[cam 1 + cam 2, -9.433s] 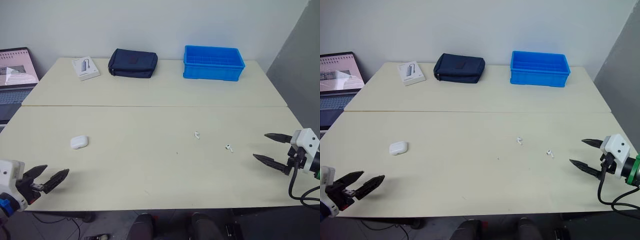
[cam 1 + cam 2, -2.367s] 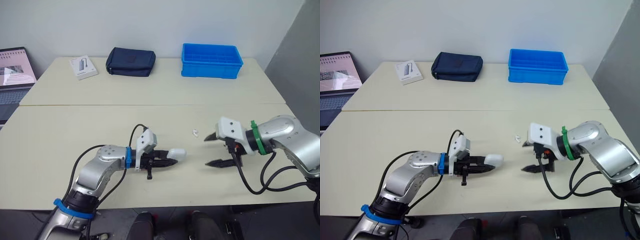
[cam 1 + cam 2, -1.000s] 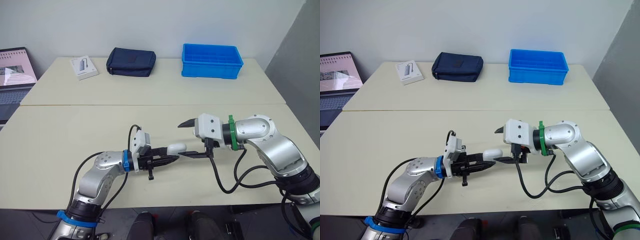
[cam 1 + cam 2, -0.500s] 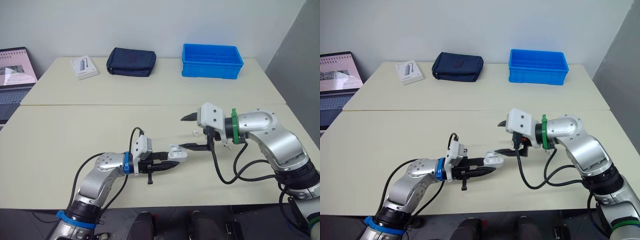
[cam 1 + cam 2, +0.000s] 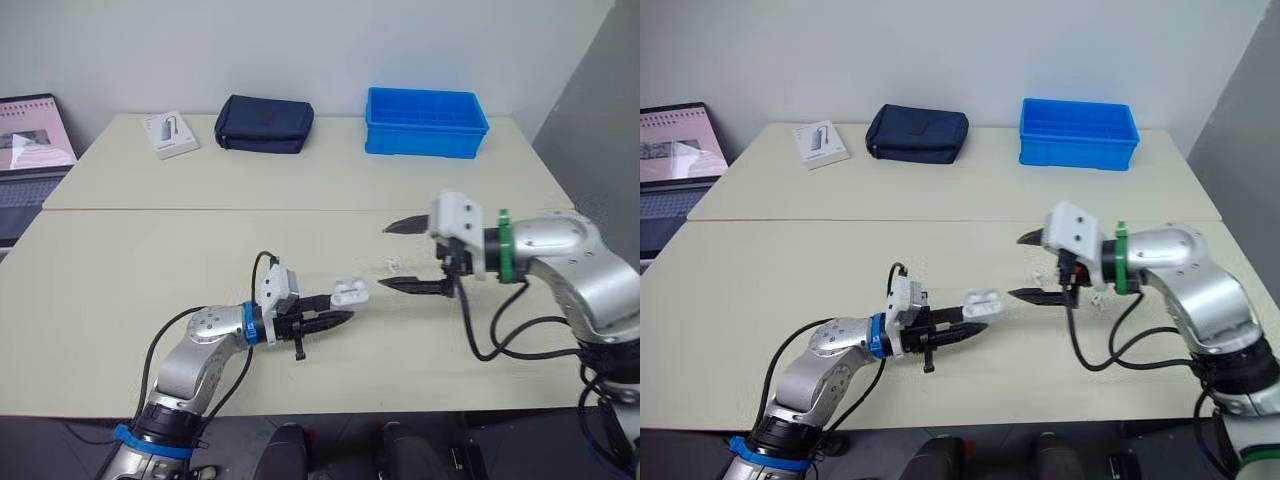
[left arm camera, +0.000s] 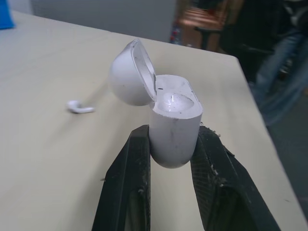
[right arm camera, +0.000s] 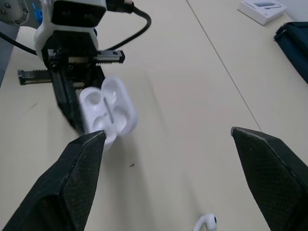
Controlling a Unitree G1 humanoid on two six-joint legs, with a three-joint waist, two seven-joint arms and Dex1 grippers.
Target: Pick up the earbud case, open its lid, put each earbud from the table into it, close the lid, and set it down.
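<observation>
Left gripper (image 5: 328, 320) clamps the earbud case (image 6: 174, 130), lid (image 6: 126, 73) open; right gripper (image 5: 384, 256), spread wide, should pinch the earbud (image 7: 204, 222) gently by its stem.

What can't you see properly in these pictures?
Small white earbud: too tiny and blurred in the head views to tell how it lies.
Open white earbud case: blurred in the right wrist view; in the left wrist view the left gripper hides its lower part.
Grey laptop: cut off by the head views' left edge.
</observation>
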